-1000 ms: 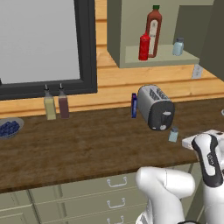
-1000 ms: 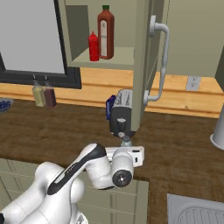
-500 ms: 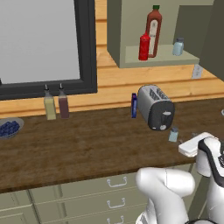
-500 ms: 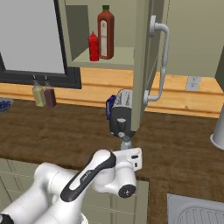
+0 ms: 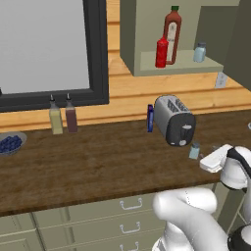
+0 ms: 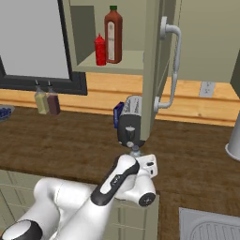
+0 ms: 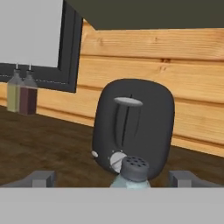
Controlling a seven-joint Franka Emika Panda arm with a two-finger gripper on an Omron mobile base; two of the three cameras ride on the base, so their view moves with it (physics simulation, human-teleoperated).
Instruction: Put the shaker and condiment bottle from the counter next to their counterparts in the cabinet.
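Hand view — level pincer (image 7: 112,178) short of shaker (image 7: 130,172)

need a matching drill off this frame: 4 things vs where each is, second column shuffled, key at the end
Things:
1. shaker
2. red squeeze bottle
3. toaster
4. bowl of blueberries

Places:
A. on the cabinet shelf, beside the tall sauce bottle
B. far left of the counter
C. on the counter in front of the toaster, just ahead of the fingers of the open gripper
D. on the counter below the cabinet, blue packet at its left

Pairs: 1-C, 2-A, 3-D, 4-B
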